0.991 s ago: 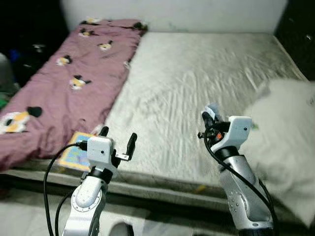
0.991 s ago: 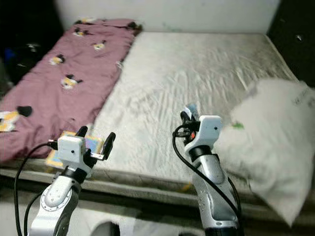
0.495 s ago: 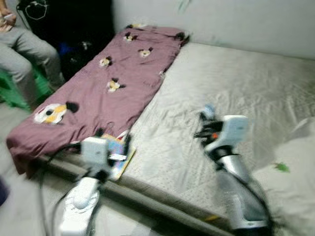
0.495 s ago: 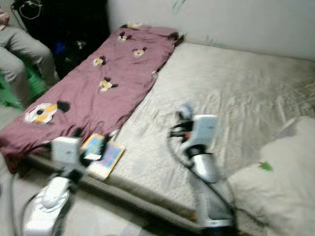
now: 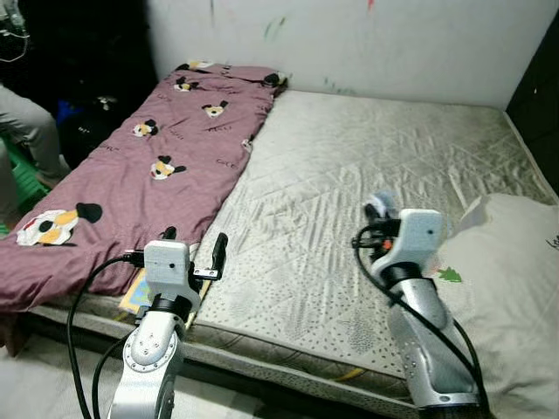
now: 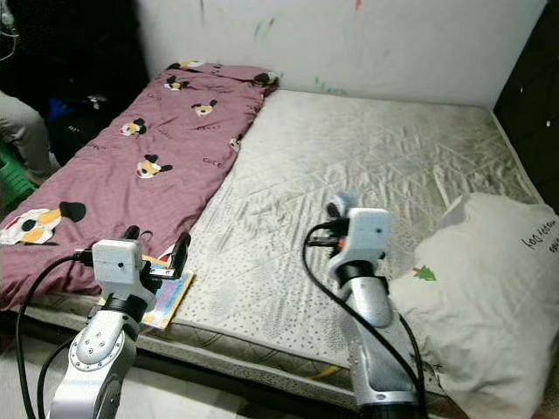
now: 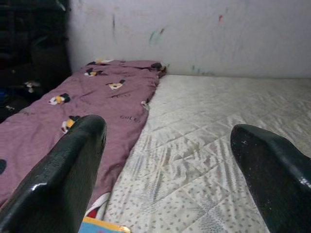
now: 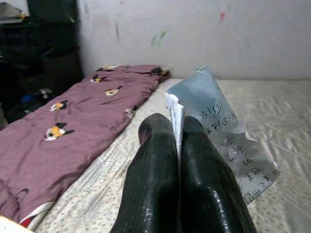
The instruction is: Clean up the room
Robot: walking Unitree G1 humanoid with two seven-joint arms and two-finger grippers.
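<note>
Left eye view, nearest first: the two silver arms rise from the bottom edge, forearms tilted up toward the bed. At about 7 o'clock the left claw [image 5: 192,247] is held level, pointing forward, over the near edge of the mattress [image 5: 349,201], its two black fingers [image 7: 58,179] spread wide apart with nothing between them. Just below it at the bed's edge lies a colourful book [image 6: 166,301], flat, partly on top of the hem of the blanket. At about 5 o'clock the right arm bends at the elbow and holds its wrist level; the right claw [image 8: 177,145] has its fingers pressed together, pinching a folded sheet of paper [image 8: 218,136] with handwriting on it, so the paper stands above the fingertips over the middle of the mattress.

At 3 to 4 o'clock a white pillow [image 6: 498,297] with a small green mark rests on the near right corner of the bed. From 8 to 11 o'clock a maroon blanket [image 5: 148,166] printed with cartoon mouse figures runs along the left side of the mattress up to the wall [image 5: 393,39]. At 9 o'clock, beside the bed, a person's leg [image 5: 31,131] in grey trousers shows at the edge. The wall at 12 o'clock bears faint coloured marks.
</note>
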